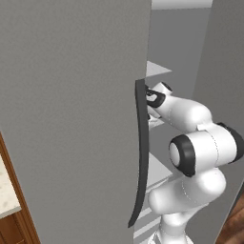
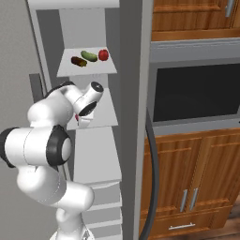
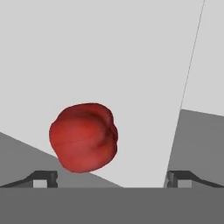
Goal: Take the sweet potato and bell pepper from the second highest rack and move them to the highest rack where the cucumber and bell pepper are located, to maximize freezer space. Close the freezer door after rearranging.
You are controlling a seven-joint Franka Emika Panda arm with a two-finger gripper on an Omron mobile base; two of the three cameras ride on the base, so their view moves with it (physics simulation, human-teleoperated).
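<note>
open claw before bell pepper

No lettering, label, brand mark or number can be read anywhere — not on the freezer door, not on the wall oven at the right of the right base view.

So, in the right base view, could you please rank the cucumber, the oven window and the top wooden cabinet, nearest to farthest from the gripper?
1. Cucumber, on the shelf above the gripper.
2. Oven window, to the right.
3. Top wooden cabinet, upper right.
</note>
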